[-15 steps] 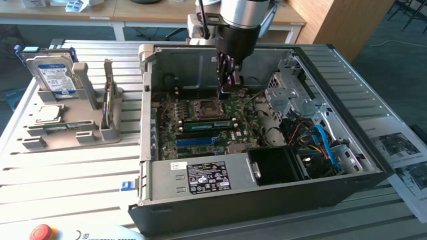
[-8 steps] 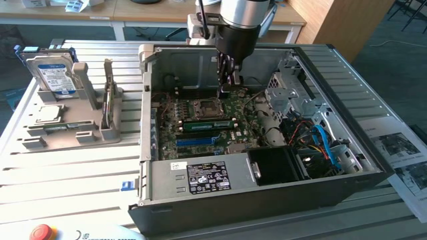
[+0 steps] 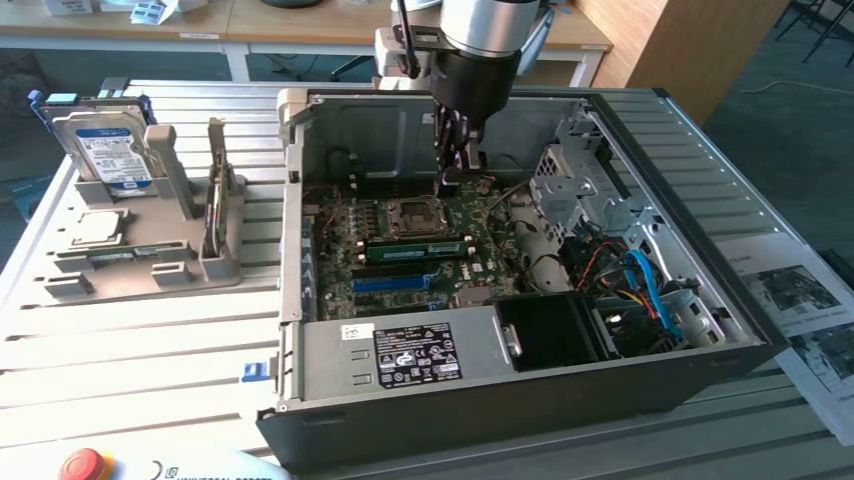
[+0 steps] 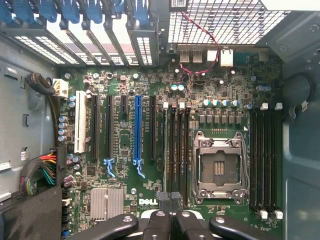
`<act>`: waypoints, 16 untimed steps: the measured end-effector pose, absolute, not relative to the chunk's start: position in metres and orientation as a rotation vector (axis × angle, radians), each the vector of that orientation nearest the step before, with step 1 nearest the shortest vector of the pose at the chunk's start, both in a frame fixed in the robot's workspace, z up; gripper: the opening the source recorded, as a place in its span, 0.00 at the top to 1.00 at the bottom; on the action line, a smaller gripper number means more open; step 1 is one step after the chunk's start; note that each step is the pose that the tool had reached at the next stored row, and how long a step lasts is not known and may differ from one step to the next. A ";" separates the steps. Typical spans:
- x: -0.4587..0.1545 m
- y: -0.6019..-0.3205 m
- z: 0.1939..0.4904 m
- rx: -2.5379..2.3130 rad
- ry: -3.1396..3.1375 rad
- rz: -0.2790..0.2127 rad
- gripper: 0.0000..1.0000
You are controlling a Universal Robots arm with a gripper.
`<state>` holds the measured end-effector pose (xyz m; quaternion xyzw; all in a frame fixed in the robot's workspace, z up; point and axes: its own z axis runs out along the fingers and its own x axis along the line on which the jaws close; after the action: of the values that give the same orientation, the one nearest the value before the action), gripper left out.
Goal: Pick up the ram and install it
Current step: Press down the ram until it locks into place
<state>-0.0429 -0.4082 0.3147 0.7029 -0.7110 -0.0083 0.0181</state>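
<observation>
The ram (image 3: 416,250) is a long green stick standing on edge in a motherboard slot, just on the near side of the empty CPU socket (image 3: 407,214) inside the open computer case (image 3: 534,400). My gripper (image 3: 451,180) reaches down into the case behind that socket, higher than the board. Its black fingers (image 4: 159,220) are pressed together with nothing between them. In the wrist view my gripper (image 4: 170,200) lines up with one end of the bank of memory slots (image 4: 176,150) beside the CPU socket (image 4: 220,167).
On the exterior view's left, a grey fixture (image 3: 134,262) holds a hard drive (image 3: 107,148) and a square CPU chip (image 3: 91,228). Inside the case are the power supply (image 3: 407,352), drive cages (image 3: 581,190) and blue cables (image 3: 643,280). Papers (image 3: 801,295) lie on the exterior view's right, a red button (image 3: 83,465) in front.
</observation>
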 end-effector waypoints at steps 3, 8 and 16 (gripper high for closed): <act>-0.043 -0.408 0.315 2.183 -2.208 -0.026 0.90; -0.036 -0.408 0.315 2.183 -2.208 -0.026 0.90; -0.018 -0.408 0.315 2.183 -2.208 -0.026 0.90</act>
<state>-0.0179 -0.4082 0.3147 0.7029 -0.7110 -0.0083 0.0181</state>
